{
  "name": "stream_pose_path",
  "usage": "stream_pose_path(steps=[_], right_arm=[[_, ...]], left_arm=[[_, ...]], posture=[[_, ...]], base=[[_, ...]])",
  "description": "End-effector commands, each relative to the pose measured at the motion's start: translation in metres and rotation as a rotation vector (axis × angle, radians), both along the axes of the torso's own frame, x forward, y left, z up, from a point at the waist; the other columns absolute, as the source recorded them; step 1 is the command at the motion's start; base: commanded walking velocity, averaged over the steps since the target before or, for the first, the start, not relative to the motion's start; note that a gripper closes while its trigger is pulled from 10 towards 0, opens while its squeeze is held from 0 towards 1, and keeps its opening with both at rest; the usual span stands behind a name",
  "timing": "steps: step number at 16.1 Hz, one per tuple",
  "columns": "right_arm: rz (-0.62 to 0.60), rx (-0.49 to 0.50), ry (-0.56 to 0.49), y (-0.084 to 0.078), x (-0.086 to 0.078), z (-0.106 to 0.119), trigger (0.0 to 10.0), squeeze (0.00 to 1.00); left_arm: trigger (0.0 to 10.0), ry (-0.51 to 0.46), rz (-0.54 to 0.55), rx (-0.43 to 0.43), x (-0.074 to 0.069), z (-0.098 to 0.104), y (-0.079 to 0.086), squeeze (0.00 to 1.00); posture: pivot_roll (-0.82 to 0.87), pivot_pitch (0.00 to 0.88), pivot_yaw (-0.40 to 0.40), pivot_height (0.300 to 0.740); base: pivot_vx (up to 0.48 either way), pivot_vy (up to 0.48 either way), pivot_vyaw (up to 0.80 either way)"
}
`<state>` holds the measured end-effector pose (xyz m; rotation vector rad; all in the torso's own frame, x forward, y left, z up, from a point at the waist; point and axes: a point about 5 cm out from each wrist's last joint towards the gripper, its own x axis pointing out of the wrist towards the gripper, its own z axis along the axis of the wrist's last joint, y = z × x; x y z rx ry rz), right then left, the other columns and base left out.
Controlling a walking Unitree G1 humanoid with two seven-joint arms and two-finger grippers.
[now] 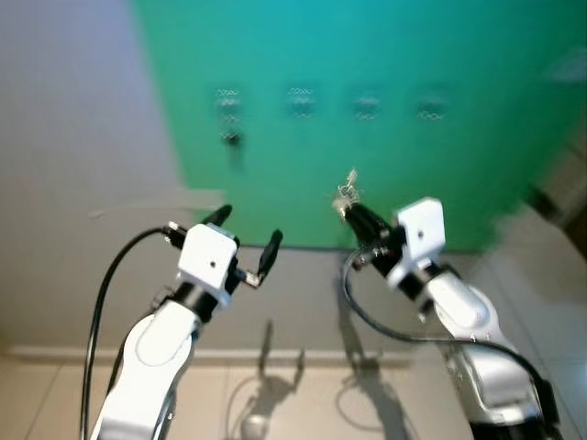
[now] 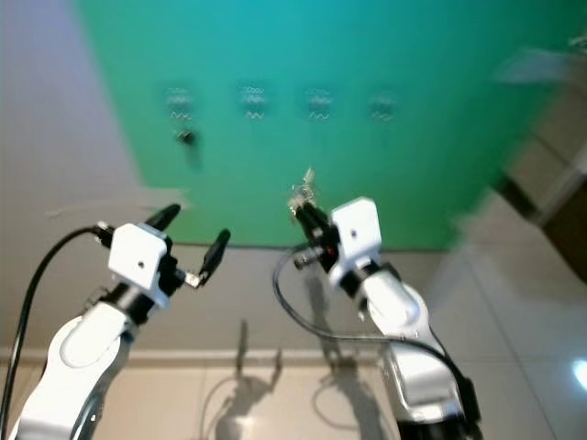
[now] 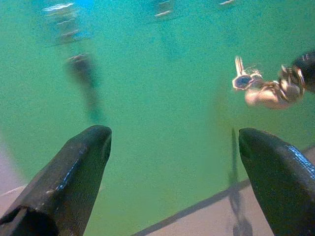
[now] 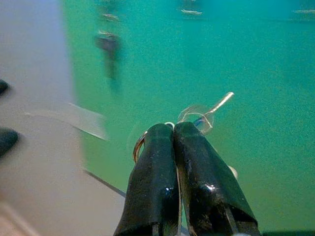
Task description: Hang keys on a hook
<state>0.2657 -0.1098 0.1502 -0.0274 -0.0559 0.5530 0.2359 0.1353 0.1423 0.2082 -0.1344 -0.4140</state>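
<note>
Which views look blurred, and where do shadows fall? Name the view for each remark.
Left eye view: hooks smeared by motion blur, arm shadows on the floor. Right wrist view: hooks blurred beyond the right hand. Left wrist view: left hand sharp, green wall soft.

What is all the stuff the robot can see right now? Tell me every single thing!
green board: one, green, on the wall ahead of the robot.
hooks: four, pale, blurred, in a row high on the green board.
dark item: one, hanging under the leftmost hook; too blurred to identify.
keys: one bunch, silvery, on a ring, held up before the board.
wall: grey, left of the board.
floor: pale tiles, below.
left gripper: one, black, jaws open, holding nothing.
right gripper: one, black, jaws shut on the keys.
</note>
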Motion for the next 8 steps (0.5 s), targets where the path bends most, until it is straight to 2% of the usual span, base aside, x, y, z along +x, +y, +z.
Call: stream_pose_path(steps=[1, 5, 8], right_arm=[[0.033, 0.017, -0.017, 0.0041, -0.0012, 0.0055, 10.0, 0.0], [0.045, 0.022, -0.028, 0.0035, -0.0009, 0.0093, 10.0, 0.0], [0.043, 0.029, -0.036, 0.0033, -0.0008, 0.0114, 10.0, 0.0]], left_arm=[[10.0, -0.013, 0.011, 0.011, 0.001, 0.0027, 0.0023, 0.0], [10.0, -0.013, 0.011, 0.007, 0.0009, 0.0026, 0.002, 0.0], [10.0, -0.015, 0.01, 0.008, 0.001, 0.0033, 0.002, 0.0]], posture=[[0.06, 0.0, -0.024, 0.74], [0.06, 0.0, -0.025, 0.74], [0.05, 0.0, -0.021, 0.74]], base=[[0.352, 0.0, 0.0], [0.352, 0.0, 0.0], [0.0, 0.0, 0.0]])
